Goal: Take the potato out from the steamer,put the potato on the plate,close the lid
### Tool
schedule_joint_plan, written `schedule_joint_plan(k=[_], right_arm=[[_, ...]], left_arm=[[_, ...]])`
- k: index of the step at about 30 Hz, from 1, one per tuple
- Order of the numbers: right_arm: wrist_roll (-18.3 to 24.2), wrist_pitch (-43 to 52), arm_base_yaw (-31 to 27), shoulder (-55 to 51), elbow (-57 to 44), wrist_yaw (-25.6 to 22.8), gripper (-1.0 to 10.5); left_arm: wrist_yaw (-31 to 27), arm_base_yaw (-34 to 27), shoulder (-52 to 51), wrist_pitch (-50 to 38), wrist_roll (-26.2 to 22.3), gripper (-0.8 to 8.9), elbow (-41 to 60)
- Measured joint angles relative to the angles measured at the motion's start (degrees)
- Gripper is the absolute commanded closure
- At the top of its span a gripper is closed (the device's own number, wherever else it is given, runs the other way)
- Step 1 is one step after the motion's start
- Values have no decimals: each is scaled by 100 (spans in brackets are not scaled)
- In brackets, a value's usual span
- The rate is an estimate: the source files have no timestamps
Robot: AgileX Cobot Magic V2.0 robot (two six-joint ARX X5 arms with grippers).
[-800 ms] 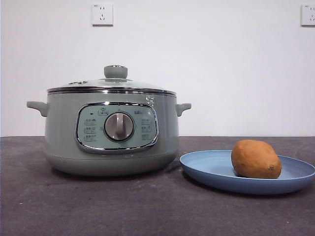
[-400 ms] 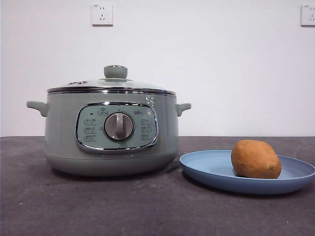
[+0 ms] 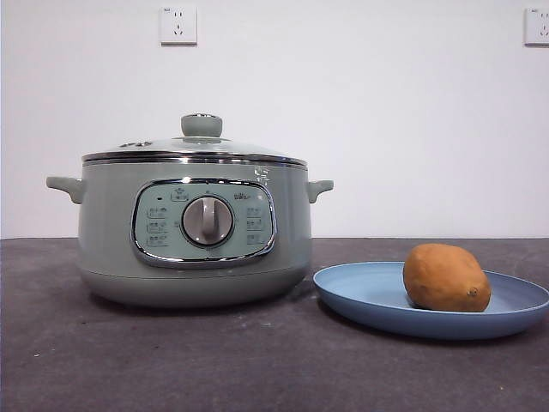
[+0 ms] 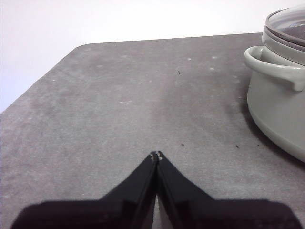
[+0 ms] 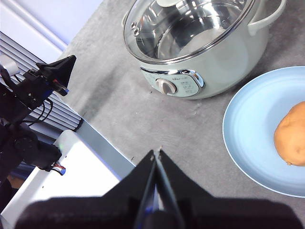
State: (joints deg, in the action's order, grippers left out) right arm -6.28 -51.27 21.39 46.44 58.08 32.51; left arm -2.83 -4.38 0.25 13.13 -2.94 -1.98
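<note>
The sage-green steamer (image 3: pixel 193 236) stands on the dark grey table with its glass lid (image 3: pixel 196 148) closed on it. The orange-brown potato (image 3: pixel 446 277) lies on the light-blue plate (image 3: pixel 369 292) to the steamer's right. In the right wrist view the steamer (image 5: pixel 209 71), lid (image 5: pixel 186 28), plate (image 5: pixel 248 129) and potato (image 5: pixel 291 136) show from above. My right gripper (image 5: pixel 156 153) is shut and empty, high above the table's front. My left gripper (image 4: pixel 156 155) is shut and empty over bare table beside the steamer (image 4: pixel 276 105).
Two wall sockets (image 3: pixel 178 25) sit on the white wall behind. My black left arm (image 5: pixel 47 78) and a white base (image 5: pixel 71 176) show by the table's edge in the right wrist view.
</note>
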Motion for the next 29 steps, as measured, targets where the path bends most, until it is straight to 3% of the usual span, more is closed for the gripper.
schedule_joint_plan(k=[13,18,23,29], right_arm=[[11,-2,-7,-2,0,-13,946],[470,138,-485,-426,-17,-461,946],[1016,1178,-1213,-1530,-715,-297,946],[1172,3012,-1869,-2699,-2354,-938,946]], left_arm=[[2,0,2,0,0,817,0],[0,0,2,0,0,817,0],[2,0,2,0,0,817,0],[2,0,2,0,0,817,0]])
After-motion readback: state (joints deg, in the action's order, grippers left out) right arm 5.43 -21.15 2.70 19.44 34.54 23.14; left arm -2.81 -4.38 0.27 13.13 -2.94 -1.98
